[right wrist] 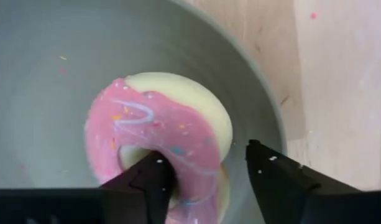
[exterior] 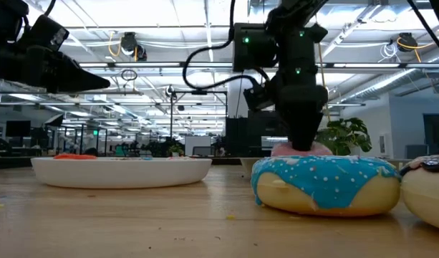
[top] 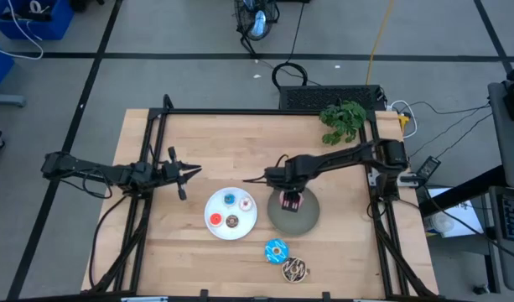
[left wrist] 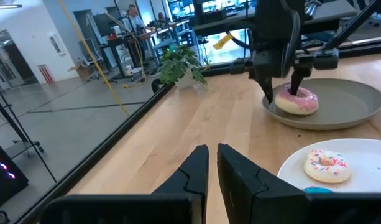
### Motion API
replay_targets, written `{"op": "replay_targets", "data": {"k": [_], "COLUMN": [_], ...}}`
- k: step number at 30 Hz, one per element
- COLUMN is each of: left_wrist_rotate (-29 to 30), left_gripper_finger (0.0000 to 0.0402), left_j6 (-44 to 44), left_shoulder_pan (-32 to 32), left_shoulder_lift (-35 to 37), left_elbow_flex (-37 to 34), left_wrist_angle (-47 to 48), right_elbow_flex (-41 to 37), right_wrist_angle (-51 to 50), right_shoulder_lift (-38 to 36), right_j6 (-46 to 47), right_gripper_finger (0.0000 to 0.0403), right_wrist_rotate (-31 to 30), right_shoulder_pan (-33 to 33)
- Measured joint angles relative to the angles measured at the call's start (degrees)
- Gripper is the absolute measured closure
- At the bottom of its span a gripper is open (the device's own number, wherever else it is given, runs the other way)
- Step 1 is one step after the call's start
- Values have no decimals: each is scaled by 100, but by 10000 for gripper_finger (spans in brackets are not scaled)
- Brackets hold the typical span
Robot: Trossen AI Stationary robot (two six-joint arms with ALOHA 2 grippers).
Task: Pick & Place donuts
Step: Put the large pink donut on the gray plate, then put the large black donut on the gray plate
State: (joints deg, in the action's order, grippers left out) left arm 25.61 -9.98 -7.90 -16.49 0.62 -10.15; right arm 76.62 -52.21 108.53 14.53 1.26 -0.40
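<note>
A: On the grey plate [top: 303, 220]: 1 pink donut [left wrist: 295, 100], set down. Right gripper [right wrist: 206, 180] straddles it, one finger in the hole, fingers spread, grip apparently let go.

B: White plate [top: 244, 230]?

A: 4 tiny donuts [top: 231, 210] lying on it.

B: Outstanding?

A: 2 on bare table near the front edge: blue donut [top: 276, 249], chocolate donut [top: 293, 268]. Left gripper [top: 192, 171] waits clenched, empty, left of the plates.

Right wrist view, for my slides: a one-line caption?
Right hand open over the pink donut lying in the grey plate.
</note>
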Motion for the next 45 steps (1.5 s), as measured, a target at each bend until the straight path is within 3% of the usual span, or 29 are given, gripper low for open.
{"op": "replay_targets", "data": {"k": [7, 19, 24, 32, 41, 45], "left_wrist_rotate": [0, 0, 0, 0, -1, 0], "left_gripper_finger": [360, 360, 360, 360, 360, 360], "left_j6": [0, 8, 9, 86, 168, 168], "left_shoulder_pan": [0, 0, -1, -1, 0, 0], "left_shoulder_lift": [1, 0, 1, 0, 1, 1], "left_elbow_flex": [0, 0, 0, 0, 0, 0], "left_wrist_angle": [0, 2, 2, 4, 8, 50], "right_elbow_flex": [6, 9, 9, 13, 15, 13], "right_wrist_angle": [4, -321, -552, -550, -998, -856], "right_shoulder_lift": [-335, -493, -1010, -1815, -1895, -1883], "right_j6": [259, 174, 651, 1429, 2080, 2028], "right_gripper_finger": [181, 165, 175, 235, 389, 386], "right_wrist_rotate": [16, 34, 596, 775, 471, 6], "right_shoulder_pan": [2, -28, -6, 780, 1677, 1920]}}
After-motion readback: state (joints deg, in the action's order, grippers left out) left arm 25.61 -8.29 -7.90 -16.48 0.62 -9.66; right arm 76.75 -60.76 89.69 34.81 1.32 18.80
